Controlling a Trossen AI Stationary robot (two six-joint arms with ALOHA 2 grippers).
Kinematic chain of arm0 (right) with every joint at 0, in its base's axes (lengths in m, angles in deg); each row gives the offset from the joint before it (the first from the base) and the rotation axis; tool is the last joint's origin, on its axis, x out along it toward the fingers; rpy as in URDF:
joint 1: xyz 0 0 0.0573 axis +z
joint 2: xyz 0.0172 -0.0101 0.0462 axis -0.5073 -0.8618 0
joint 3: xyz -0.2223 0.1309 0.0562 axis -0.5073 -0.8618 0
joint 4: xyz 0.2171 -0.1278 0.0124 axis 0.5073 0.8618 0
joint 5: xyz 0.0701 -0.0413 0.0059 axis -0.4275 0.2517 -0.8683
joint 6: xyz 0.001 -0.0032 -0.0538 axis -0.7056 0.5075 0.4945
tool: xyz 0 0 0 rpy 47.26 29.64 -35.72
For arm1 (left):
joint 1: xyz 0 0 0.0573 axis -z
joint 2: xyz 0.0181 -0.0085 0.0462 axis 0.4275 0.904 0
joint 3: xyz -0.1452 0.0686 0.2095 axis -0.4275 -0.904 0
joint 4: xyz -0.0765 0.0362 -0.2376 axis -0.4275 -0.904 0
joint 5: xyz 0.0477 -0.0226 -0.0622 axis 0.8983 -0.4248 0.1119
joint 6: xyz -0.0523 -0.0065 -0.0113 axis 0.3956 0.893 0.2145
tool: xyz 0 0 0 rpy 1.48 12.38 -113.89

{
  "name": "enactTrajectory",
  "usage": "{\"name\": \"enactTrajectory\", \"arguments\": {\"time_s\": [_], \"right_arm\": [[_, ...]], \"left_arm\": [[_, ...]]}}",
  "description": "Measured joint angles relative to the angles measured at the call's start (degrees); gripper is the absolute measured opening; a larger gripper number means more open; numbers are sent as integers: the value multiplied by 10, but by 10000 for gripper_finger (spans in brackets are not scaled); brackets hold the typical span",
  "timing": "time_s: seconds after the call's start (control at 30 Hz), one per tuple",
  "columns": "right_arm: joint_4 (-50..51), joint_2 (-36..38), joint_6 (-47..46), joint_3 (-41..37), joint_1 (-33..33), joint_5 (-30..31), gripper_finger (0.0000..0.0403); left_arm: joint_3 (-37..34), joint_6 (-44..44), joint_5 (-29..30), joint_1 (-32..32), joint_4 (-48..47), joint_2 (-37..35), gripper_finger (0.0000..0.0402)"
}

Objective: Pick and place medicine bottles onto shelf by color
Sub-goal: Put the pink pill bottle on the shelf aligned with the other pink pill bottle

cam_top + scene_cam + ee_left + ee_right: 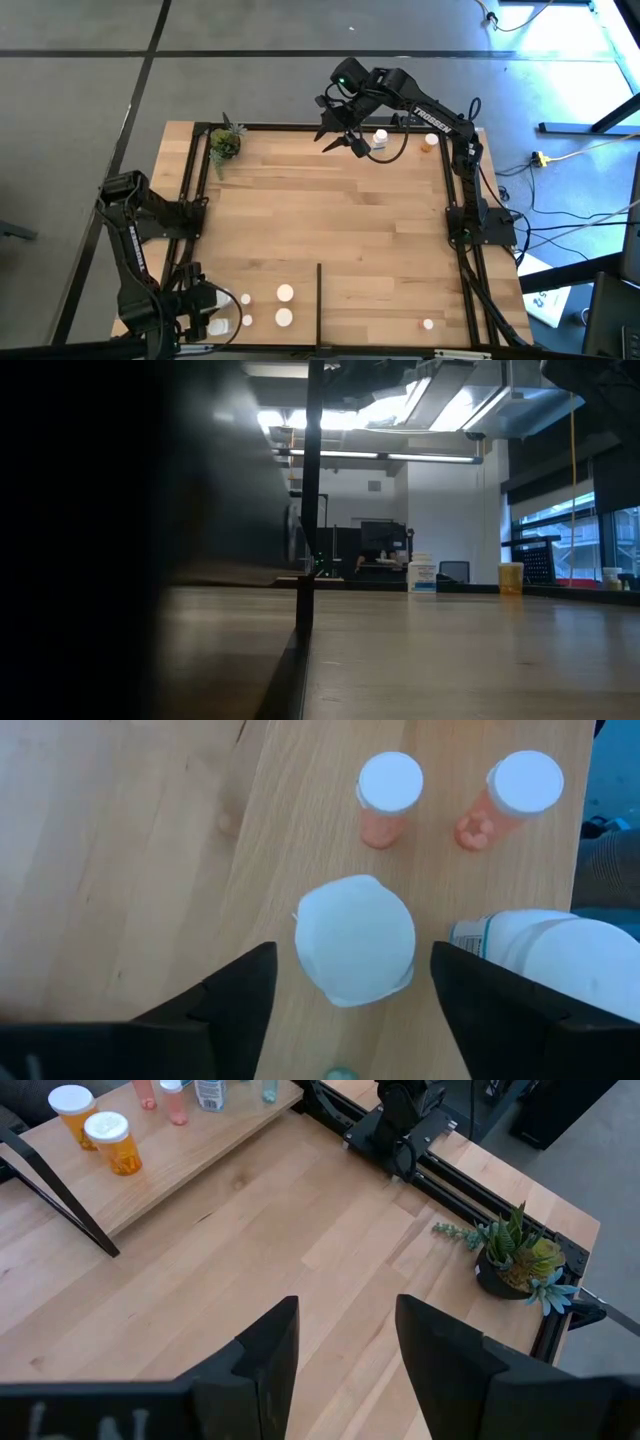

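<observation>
In the left wrist view a white-capped bottle (355,950) stands upright on the light-wood shelf (150,870). My left gripper (352,982) is open, one finger on each side of the bottle with a small gap to each. Beyond it stand two pinkish-orange bottles (390,795) (520,795), and a bigger white bottle (560,960) stands beside it. My right gripper (340,137) hangs open and empty above the far edge, near a white bottle (380,137) and an orange one (430,142). A thin black divider strip (319,300) lies at the near edge.
A small potted plant (226,144) sits at the far left corner. Black metal bars (452,200) frame the wood. One small orange bottle (428,323) stands alone right of the divider. The middle of the wood (330,220) is bare.
</observation>
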Motion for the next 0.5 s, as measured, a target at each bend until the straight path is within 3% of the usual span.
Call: {"name": "enactTrajectory", "arguments": {"time_s": [0.2, 0.5], "right_arm": [[0, 0, 0, 0, 0, 0, 170], [-2, 0, 0, 0, 0, 0, 170]], "left_arm": [[11, -2, -3, 0, -11, -3, 260], [81, -1, -16, 0, -111, -7, 260]]}}
